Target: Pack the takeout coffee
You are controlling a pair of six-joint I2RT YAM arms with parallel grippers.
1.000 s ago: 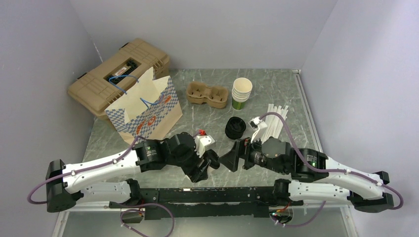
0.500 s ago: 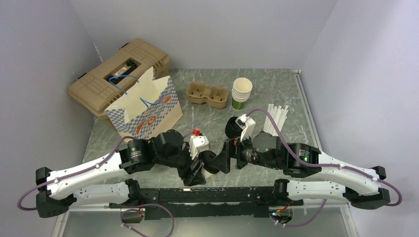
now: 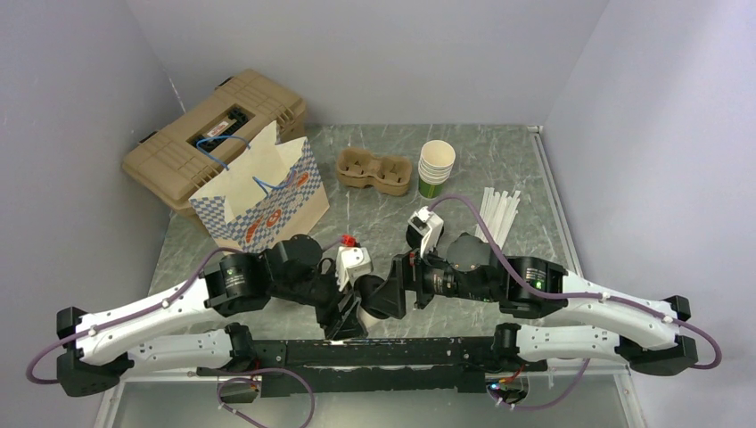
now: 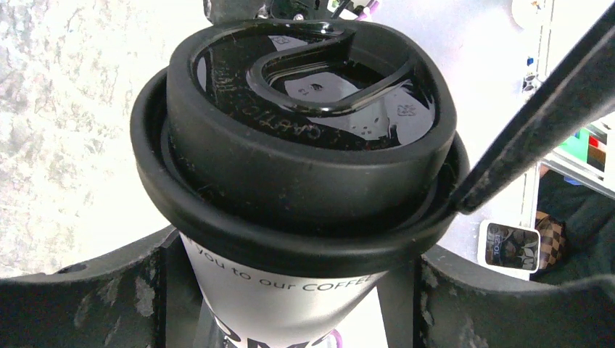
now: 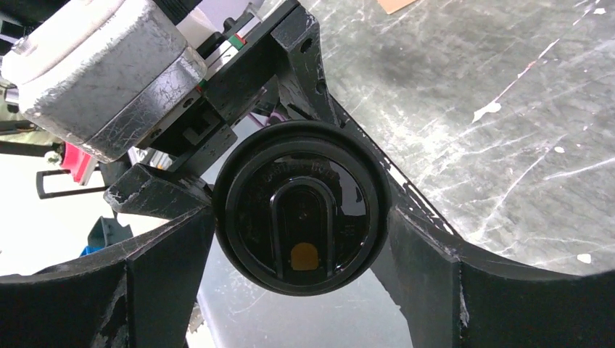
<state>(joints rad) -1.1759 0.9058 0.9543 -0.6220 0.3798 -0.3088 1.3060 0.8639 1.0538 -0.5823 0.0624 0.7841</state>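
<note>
The takeout coffee [image 4: 290, 290] is a pale printed paper cup with a black lid [image 4: 304, 145]. My left gripper [image 4: 290, 312] is shut on its wall just below the lid, one finger on each side. From above, the cup [image 3: 369, 292] is near the table's front edge, between the two wrists, with the left gripper [image 3: 353, 310] beside it. My right gripper [image 5: 299, 283] is open and faces the lid [image 5: 301, 217] head-on. Its fingers [image 5: 167, 275] straddle the lid close to its rim. That gripper [image 3: 392, 294] comes in from the right.
A checked paper bag [image 3: 263, 196] stands open at the back left, in front of a tan toolbox [image 3: 214, 125]. A cardboard cup carrier [image 3: 374, 169], a stack of lidless cups [image 3: 435, 168] and white straws [image 3: 499, 209] lie at the back right. Black lids [image 3: 415, 234] sit behind the right wrist.
The right gripper has moved left until its fingers flank the cup's lid. The left arm has risen a little, still holding the cup.
</note>
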